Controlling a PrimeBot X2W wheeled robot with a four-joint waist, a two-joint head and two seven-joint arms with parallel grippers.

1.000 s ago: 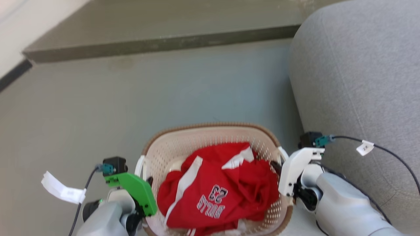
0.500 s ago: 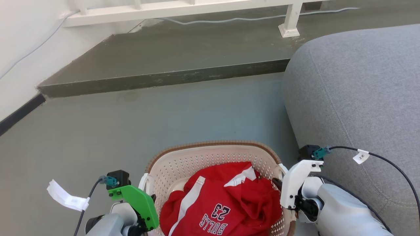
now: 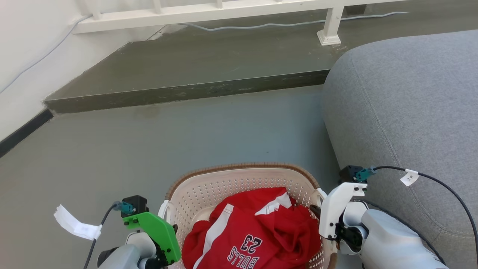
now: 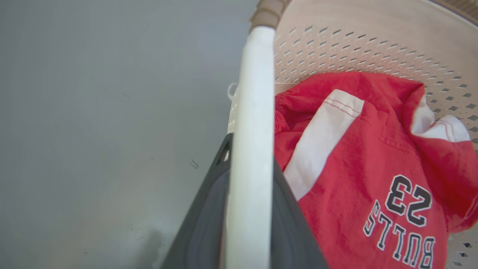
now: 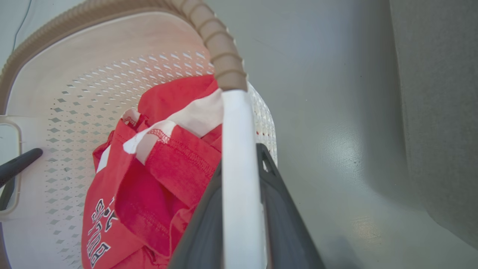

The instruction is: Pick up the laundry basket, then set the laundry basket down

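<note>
Basket (image 3: 231, 185), one jersey (image 3: 261, 231), two handles (image 4: 250, 130) gripped

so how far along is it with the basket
Grasp looks done: the left gripper and right gripper are each shut on one of the white side handles of the laundry basket, which holds a red jersey. In hand: the lift, though whether it has cleared the floor is hard to tell. Remaining: setting it down.

A red jersey (image 3: 257, 239) lying in the laundry basket (image 3: 242, 165) carries dark, white-edged lettering: the number "23" and the word "BULLS", both seen upside down. A small white tag (image 3: 409, 177) on the right wrist's cable bears a mark like "2*". The larger white label (image 3: 76, 226) on the left cable cannot be read.
</note>
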